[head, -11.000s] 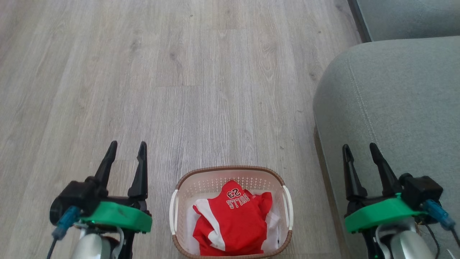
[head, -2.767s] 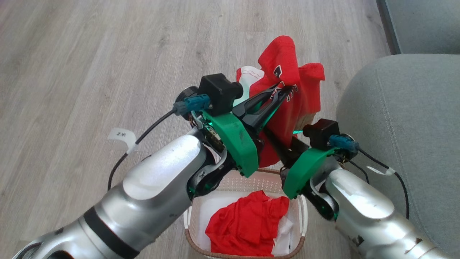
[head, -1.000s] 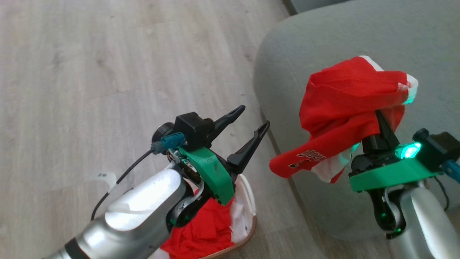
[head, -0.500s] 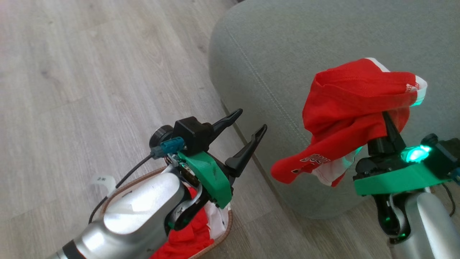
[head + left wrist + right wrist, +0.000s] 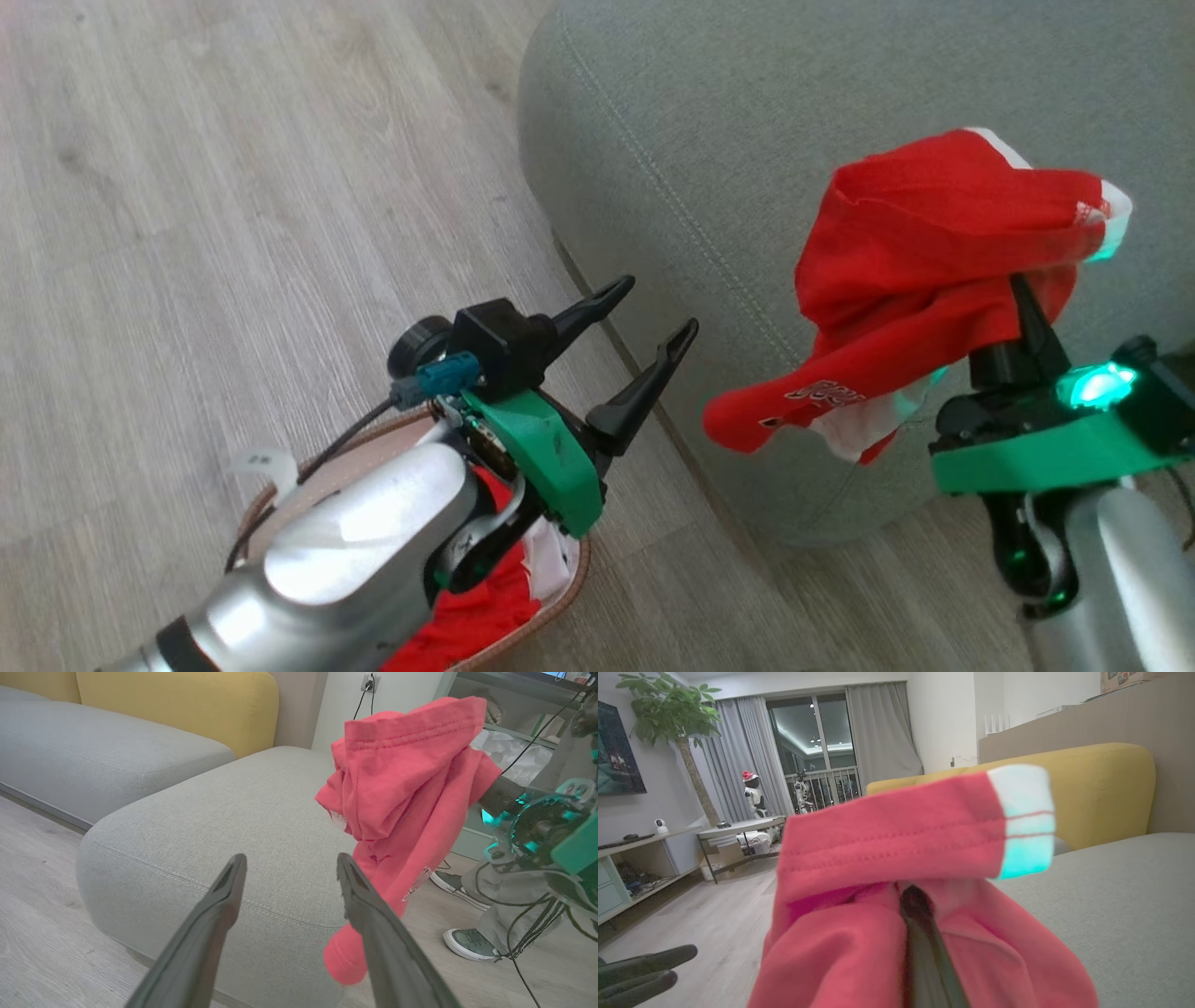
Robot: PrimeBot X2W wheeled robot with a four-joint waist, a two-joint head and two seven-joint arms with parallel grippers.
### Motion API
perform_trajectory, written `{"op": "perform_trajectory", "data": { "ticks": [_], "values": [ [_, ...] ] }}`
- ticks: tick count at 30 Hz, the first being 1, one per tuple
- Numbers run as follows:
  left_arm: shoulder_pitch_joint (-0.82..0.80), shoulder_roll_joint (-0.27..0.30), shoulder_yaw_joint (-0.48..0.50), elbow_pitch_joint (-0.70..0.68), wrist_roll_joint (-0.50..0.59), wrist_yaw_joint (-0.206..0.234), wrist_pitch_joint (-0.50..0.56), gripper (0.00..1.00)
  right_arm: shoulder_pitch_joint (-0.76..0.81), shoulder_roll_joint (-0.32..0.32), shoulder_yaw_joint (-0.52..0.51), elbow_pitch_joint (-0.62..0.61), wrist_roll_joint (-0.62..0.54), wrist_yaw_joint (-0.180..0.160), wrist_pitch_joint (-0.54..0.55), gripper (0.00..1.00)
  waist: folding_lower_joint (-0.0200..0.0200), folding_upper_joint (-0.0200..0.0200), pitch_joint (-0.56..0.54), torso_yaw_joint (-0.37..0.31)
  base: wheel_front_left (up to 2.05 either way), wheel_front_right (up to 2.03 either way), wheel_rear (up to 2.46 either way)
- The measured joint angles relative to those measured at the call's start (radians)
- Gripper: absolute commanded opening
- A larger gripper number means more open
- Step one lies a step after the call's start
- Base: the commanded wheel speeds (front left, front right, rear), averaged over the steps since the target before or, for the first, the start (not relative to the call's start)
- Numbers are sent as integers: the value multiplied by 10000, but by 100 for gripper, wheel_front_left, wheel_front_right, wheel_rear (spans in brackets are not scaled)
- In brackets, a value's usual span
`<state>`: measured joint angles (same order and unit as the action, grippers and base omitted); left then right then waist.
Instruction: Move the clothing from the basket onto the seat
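Step in hand: carry the jersey (image 5: 915, 252) over the seat (image 5: 709, 121) and let it go there.
Right gripper (image 5: 1022, 313): clamped tight on a bunched fold of the jersey, with the cloth draped over its fingers and the lettered flap hanging lowest.
Jersey position: held in the air over the seat's near part, its low tail at the rounded edge, not resting on the cushion.
Left gripper (image 5: 653, 308): jaws spread wide, holding nothing, above the basket (image 5: 571, 583) by the seat's corner.
Do it well: reach further in over the cushion and lower until the cloth rests. Only then part the fingers, so the tail cannot drag the jersey off to the floor.
Left to do: the plain red garment (image 5: 476, 616) lies in the basket.
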<state>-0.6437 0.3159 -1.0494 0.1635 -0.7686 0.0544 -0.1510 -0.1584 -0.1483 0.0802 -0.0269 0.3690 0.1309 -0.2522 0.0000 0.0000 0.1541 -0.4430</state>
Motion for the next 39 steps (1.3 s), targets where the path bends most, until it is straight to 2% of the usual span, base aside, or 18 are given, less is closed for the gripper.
{"op": "perform_trajectory", "data": {
  "ticks": [8, 14, 24, 34, 39],
  "values": [
    [-391, 169, 0, -387, -2, -10, 314, 100, -1675, -594, -477, 355, 19, 0, 33, 0, 0, 0, 630, 263, 0, 0, 0],
    [-771, 355, 4, -719, 27, -12, 614, 100, -3090, -1225, -892, 1089, 414, 0, 192, 0, 0, 0, 1306, 551, 0, 0, 0],
    [-1553, 593, 19, -1294, 265, -10, 1101, 100, -5749, -2692, -1488, 3371, 1087, 0, 497, 0, 2, 0, 2628, 1071, 0, 0, 0],
    [-2212, 694, 138, -1613, 445, -48, 1254, 100, -7078, -3977, -1958, 5476, 1200, 2, 671, 0, 1, 0, 3796, 1793, 0, 0, 0],
    [-2524, 723, 171, -1739, 497, -102, 1325, 100, -7798, -4357, -1990, 6393, 1241, 2, 765, 0, 1, 0, 4291, 2140, 0, 0, 0]
  ]
}}
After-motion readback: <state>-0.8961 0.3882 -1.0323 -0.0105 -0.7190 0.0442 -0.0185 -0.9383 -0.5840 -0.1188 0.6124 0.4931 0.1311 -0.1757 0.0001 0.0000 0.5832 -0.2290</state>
